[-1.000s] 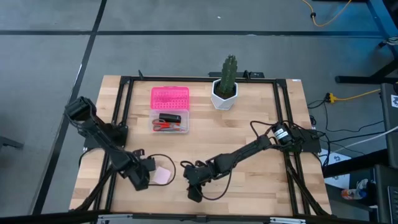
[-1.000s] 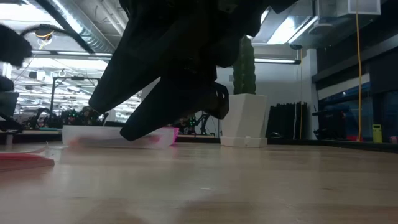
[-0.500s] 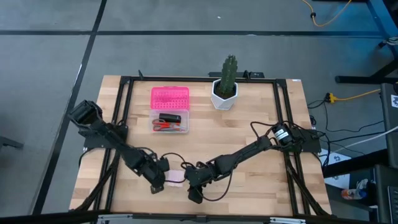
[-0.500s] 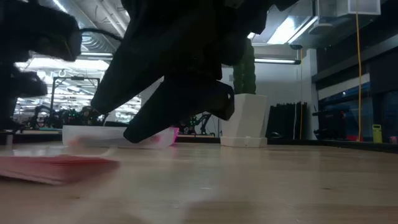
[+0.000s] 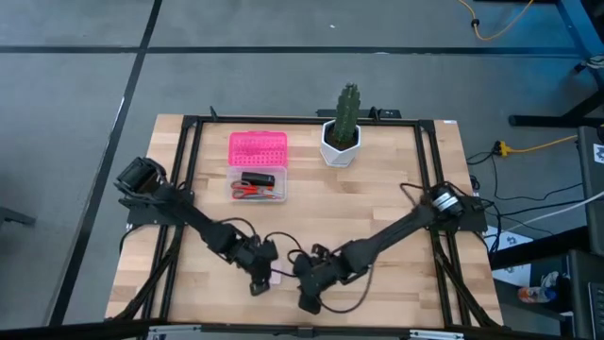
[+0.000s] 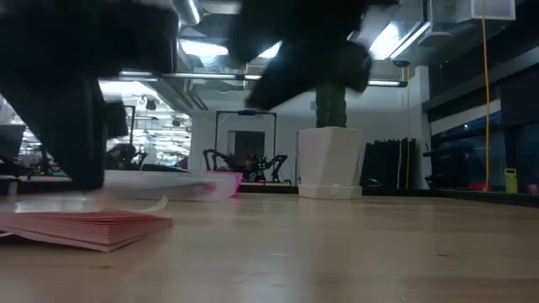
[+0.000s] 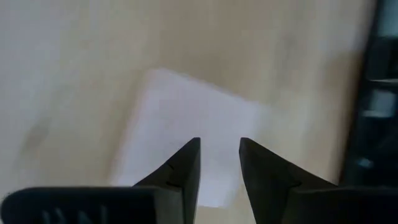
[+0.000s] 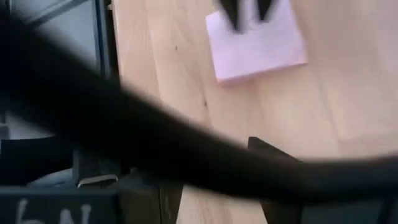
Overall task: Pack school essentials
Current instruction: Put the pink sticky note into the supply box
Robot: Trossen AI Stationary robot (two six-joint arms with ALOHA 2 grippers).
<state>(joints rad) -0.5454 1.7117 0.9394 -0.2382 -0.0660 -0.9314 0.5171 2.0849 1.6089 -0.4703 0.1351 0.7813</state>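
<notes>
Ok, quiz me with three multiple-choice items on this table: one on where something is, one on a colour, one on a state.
1. Where is the pink square pad?
A. inside the clear box
B. on the table's front part, between the two pincers
C. beside the cactus

2. What colour is the lid of the clear box?
A. pink
B. green
C. black

3. How are the left pincer's fingers?
A. clamped on the scissors
B. slightly apart over the pad
C. out of sight

Answers:
1 B, the high view shows it between the left pincer and the right pincer.
2 A, seen from above.
3 B, the left wrist view shows a gap between them.
</notes>
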